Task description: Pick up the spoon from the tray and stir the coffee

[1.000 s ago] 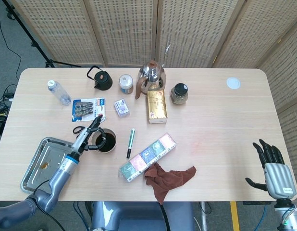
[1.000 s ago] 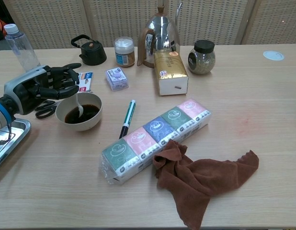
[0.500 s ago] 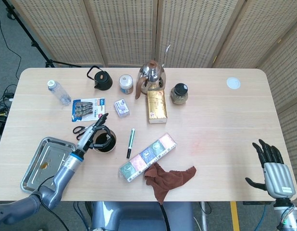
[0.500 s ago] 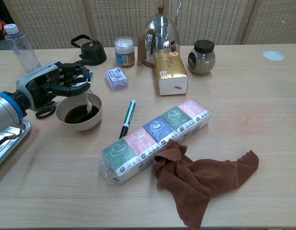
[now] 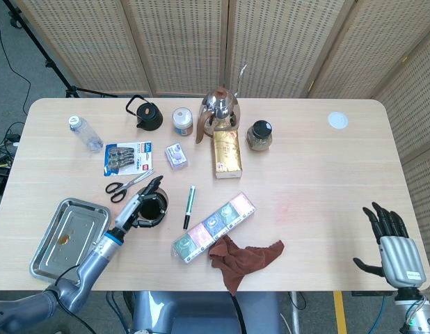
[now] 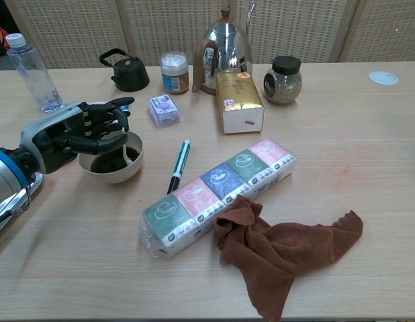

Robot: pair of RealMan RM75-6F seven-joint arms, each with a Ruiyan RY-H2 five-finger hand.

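A white bowl (image 6: 113,171) of dark coffee (image 6: 105,163) stands at the front left of the table, also seen in the head view as the bowl (image 5: 156,208). My left hand (image 6: 76,134) hovers over the bowl's near-left side and pinches a small white spoon (image 6: 129,154), whose tip dips into the coffee at the bowl's right side. From above, the left hand (image 5: 137,207) covers part of the bowl. The metal tray (image 5: 69,236) lies left of it, holding only a small brown smear. My right hand (image 5: 392,240) hovers over the table's front right corner, fingers spread, holding nothing.
Scissors (image 5: 128,184) lie just behind the bowl. A pen (image 6: 179,165), a long tissue pack (image 6: 217,194) and a brown cloth (image 6: 281,248) lie to its right. A water bottle (image 6: 31,67), small black kettle (image 6: 125,72), jars, metal kettle (image 6: 224,48) and gold box (image 6: 238,100) stand further back.
My left hand has shifted toward the front of the table, carrying the spoon from the bowl's left side across to its right. The scissors are now uncovered. The right hand stays put.
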